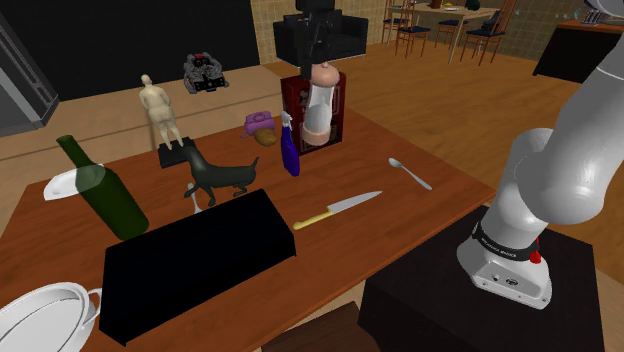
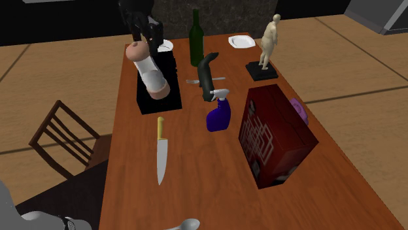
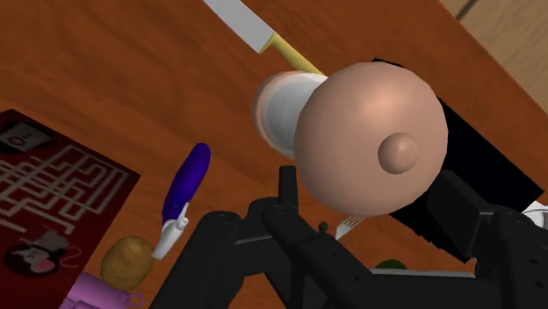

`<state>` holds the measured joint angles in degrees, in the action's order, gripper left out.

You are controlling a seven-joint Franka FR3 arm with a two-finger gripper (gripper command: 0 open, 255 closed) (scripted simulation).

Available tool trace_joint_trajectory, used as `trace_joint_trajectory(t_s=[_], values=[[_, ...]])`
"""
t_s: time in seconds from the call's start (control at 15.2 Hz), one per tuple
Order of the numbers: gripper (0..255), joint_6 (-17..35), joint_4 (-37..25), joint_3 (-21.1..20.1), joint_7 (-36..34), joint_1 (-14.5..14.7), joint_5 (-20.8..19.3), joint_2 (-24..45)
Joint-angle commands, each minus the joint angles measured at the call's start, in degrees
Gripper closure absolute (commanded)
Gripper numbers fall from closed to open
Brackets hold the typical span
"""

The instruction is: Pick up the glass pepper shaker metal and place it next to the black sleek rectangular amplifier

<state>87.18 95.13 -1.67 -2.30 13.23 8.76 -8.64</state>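
Note:
The pepper shaker (image 1: 317, 108) has a white body and a rounded pinkish top. It hangs in the air above the middle of the wooden table (image 1: 430, 215), and my black gripper (image 1: 320, 60) is shut on its top end. From the second exterior view the shaker (image 2: 150, 70) is tilted under the gripper (image 2: 145, 40). The wrist view looks down past the shaker's top (image 3: 369, 140) to the table below. The black rectangular amplifier (image 1: 190, 262) lies at the table's near left in the shoulder view, apart from the shaker; it also shows in the second exterior view (image 2: 167, 97).
A knife (image 1: 338, 210) lies beside the amplifier and a spoon (image 1: 410, 173) further right. A purple spray bottle (image 1: 289, 150), a red box (image 2: 274, 134), a black dog figure (image 1: 215, 175), a green bottle (image 1: 105, 190) and a statue (image 1: 157, 115) crowd the table. A chair (image 2: 62, 140) stands alongside.

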Motion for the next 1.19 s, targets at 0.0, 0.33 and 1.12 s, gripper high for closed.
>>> trace_joint_trajectory(t_s=[0.0, 0.33, 1.12], values=[[255, 0.8, 1.7, -1.6, -2.7, 1.1, 0.3, -1.3], [255, 2.1, 3.8, -5.8, -9.5, 3.9, 1.0, -3.2], [255, 5.9, 4.9, -14.7, -23.2, 9.3, 1.9, -2.8]])
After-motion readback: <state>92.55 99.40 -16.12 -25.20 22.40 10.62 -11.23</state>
